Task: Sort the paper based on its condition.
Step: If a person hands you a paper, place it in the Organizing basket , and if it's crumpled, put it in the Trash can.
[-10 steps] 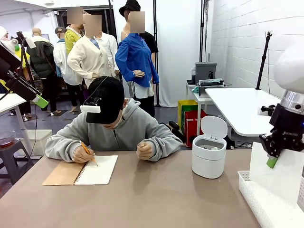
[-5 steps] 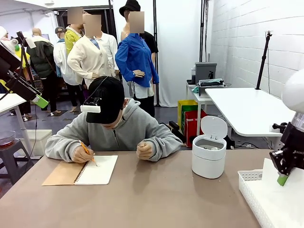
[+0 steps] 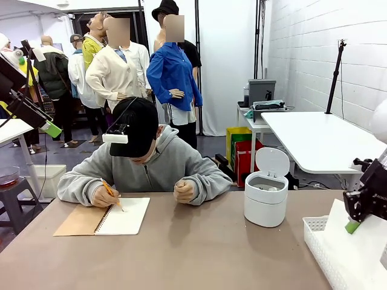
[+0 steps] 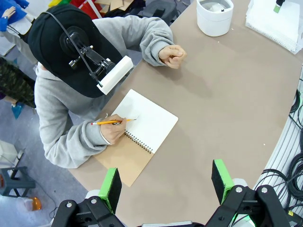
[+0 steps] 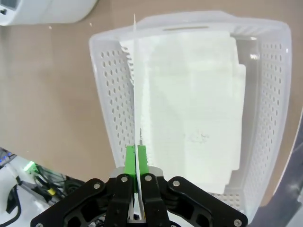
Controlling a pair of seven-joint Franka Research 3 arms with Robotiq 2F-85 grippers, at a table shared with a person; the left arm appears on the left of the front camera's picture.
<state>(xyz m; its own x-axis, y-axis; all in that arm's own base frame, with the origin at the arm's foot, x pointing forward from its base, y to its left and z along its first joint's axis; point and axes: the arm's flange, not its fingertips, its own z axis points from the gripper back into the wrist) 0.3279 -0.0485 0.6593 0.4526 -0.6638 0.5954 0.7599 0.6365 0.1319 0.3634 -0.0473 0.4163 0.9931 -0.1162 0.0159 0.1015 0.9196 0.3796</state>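
Our right hand (image 5: 136, 156) pinches a paper (image 5: 135, 85) over the basket (image 5: 108, 118) to drop it in; left hand (image 4: 165, 182) is wide apart.

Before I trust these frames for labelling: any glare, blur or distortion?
Front view: sharp, evenly lit, right gripper cropped at the edge. Left wrist view: wide-angle bend in the table edge. Right wrist view: paper in the basket washed out white, held sheet edge-on.

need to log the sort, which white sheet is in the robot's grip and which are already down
The sheet pinched edge-on in the right gripper, above the basket. The other sheets lie flat inside it.
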